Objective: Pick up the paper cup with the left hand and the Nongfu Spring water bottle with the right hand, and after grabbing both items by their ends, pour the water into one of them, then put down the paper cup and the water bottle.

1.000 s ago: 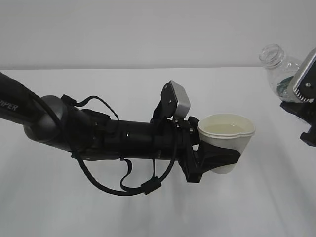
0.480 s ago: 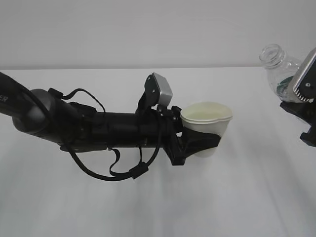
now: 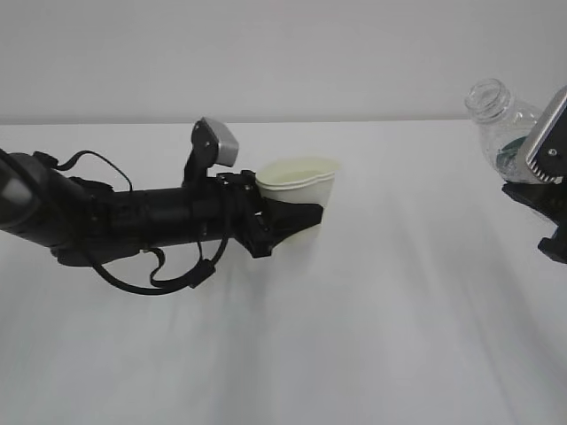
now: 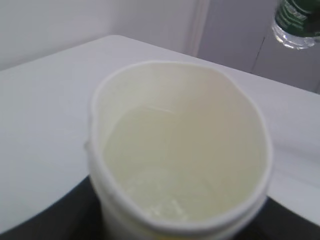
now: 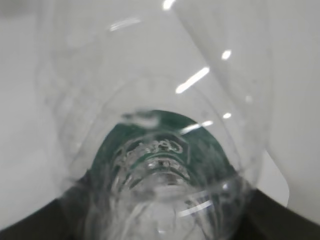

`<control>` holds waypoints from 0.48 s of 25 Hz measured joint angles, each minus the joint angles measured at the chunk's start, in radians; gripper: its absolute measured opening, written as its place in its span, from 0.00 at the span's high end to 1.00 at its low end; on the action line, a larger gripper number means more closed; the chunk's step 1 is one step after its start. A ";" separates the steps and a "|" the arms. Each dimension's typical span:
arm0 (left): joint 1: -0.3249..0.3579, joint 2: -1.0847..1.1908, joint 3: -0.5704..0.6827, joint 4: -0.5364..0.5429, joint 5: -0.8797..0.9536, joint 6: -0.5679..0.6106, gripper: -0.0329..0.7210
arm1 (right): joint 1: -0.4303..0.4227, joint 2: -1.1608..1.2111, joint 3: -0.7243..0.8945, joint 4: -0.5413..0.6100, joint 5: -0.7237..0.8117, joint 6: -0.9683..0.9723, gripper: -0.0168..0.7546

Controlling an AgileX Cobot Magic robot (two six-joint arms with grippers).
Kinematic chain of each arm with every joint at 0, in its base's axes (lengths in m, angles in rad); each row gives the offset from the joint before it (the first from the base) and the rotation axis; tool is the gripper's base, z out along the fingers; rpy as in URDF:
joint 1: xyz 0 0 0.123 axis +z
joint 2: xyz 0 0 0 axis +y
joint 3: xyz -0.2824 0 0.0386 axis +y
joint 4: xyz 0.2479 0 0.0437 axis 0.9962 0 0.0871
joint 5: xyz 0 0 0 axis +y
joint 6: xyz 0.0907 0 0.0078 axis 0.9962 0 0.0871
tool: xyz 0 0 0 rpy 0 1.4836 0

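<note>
Both tools grip — left [image 3: 288, 217] level w/ upright paper cup [image 3: 297, 181], right [image 3: 540, 190] w/ tilted bottle [image 3: 500, 119].

Cup [image 3: 299, 190] white outside, cream within, holding pale yellowish liquid; left arm [image 3: 133, 217] black with a silver-grey block [image 3: 219, 142]; bottle [image 3: 505, 124] at far right clear, with a dark green label; table [image 3: 372, 319] plain white.

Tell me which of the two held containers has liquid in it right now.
The paper cup in the left claw: pale liquid pools at its bottom. The clear bottle in the right claw, tilted and uncapped, shows no liquid.
</note>
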 joint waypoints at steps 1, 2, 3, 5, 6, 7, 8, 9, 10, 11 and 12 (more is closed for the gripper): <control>0.018 0.000 0.012 -0.011 -0.016 0.005 0.41 | 0.000 0.000 0.000 0.000 0.000 0.000 0.45; 0.034 0.000 0.019 -0.021 -0.031 0.008 0.41 | 0.000 0.000 0.000 0.000 0.000 0.000 0.45; 0.048 0.000 0.031 -0.034 -0.045 0.014 0.41 | 0.000 0.000 0.000 0.000 0.000 0.000 0.45; 0.076 0.000 0.051 -0.058 -0.055 0.035 0.41 | 0.000 0.000 0.000 0.000 0.000 0.000 0.45; 0.087 0.000 0.061 -0.065 -0.055 0.041 0.41 | 0.000 0.000 0.000 0.000 0.000 0.000 0.45; 0.100 0.000 0.071 -0.070 -0.055 0.049 0.41 | 0.000 0.000 0.000 0.000 0.000 0.000 0.45; 0.112 0.000 0.082 -0.075 -0.055 0.054 0.41 | 0.000 0.000 0.000 0.000 0.000 0.000 0.45; 0.123 0.000 0.090 -0.081 -0.055 0.058 0.41 | 0.000 0.000 0.000 0.000 0.000 0.000 0.45; 0.129 0.000 0.101 -0.090 -0.055 0.066 0.41 | 0.000 0.000 0.000 0.000 0.000 0.000 0.45; 0.137 0.000 0.114 -0.101 -0.057 0.081 0.41 | 0.000 0.000 0.000 0.000 0.000 0.000 0.45; 0.144 0.000 0.126 -0.115 -0.056 0.099 0.41 | 0.000 0.000 0.000 0.000 0.000 0.000 0.45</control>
